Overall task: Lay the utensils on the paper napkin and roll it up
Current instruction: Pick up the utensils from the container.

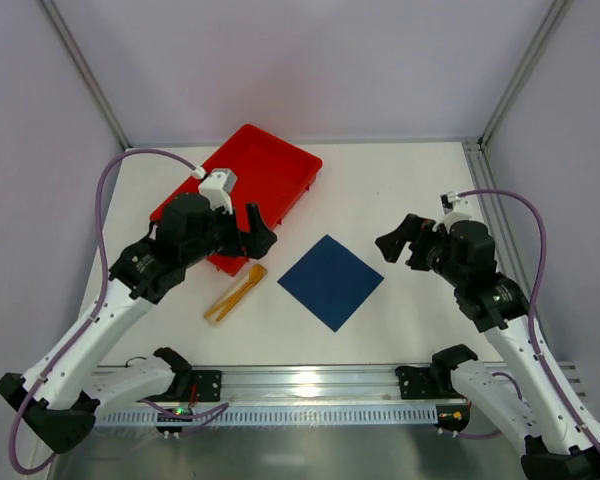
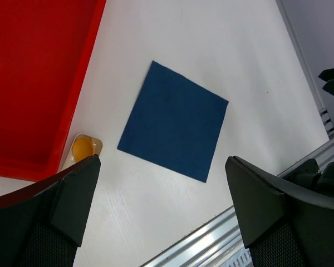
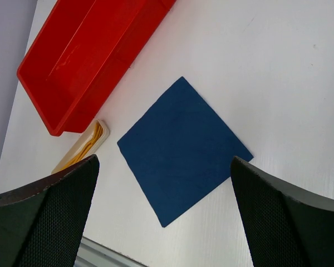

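Observation:
The dark navy paper napkin [image 1: 330,281] lies flat on the white table, turned like a diamond, with nothing on it [image 2: 175,129] [image 3: 183,147]. The orange utensils [image 1: 236,294] lie together to its left, just below the tray's near corner; in the left wrist view only one end of them shows [image 2: 82,148] [image 3: 90,139]. My left gripper [image 1: 262,231] hovers open over the tray's near edge, above the utensils [image 2: 162,161]. My right gripper [image 1: 400,238] hangs open to the right of the napkin [image 3: 164,158]. Neither holds anything.
A red rectangular tray [image 1: 270,160] sits at the back left, its inside bare [image 2: 33,72] [image 3: 83,55]. The utensils rest on a pale beige strip [image 3: 72,154]. An aluminium rail [image 1: 310,385] runs along the table's near edge. Walls close in the table on three sides.

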Action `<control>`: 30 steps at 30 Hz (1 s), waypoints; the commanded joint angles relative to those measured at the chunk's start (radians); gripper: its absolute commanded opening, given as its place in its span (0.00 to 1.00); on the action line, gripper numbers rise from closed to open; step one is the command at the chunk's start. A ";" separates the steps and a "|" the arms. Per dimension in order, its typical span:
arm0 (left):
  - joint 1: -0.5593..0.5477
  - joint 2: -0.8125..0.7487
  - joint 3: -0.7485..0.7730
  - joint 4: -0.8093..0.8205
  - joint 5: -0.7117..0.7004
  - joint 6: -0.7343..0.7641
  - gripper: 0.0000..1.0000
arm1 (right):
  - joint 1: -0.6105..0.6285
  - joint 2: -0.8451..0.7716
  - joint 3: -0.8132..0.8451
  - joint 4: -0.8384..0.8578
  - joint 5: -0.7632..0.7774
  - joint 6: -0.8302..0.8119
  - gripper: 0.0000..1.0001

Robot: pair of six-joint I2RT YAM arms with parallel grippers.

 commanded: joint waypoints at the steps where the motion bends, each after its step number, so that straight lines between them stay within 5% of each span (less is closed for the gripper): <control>1: 0.001 0.012 0.067 -0.061 -0.062 0.036 0.99 | -0.003 -0.029 0.034 0.007 0.010 -0.011 1.00; 13: 0.001 0.225 0.269 -0.288 -0.169 0.175 0.88 | -0.001 -0.062 0.011 -0.006 0.012 -0.059 1.00; 18: 0.001 0.294 0.240 -0.291 -0.223 0.255 0.50 | -0.003 -0.078 -0.016 0.010 -0.013 -0.063 1.00; 30: 0.003 0.546 0.131 -0.202 -0.237 0.318 0.34 | -0.003 -0.085 -0.038 0.029 -0.059 -0.063 1.00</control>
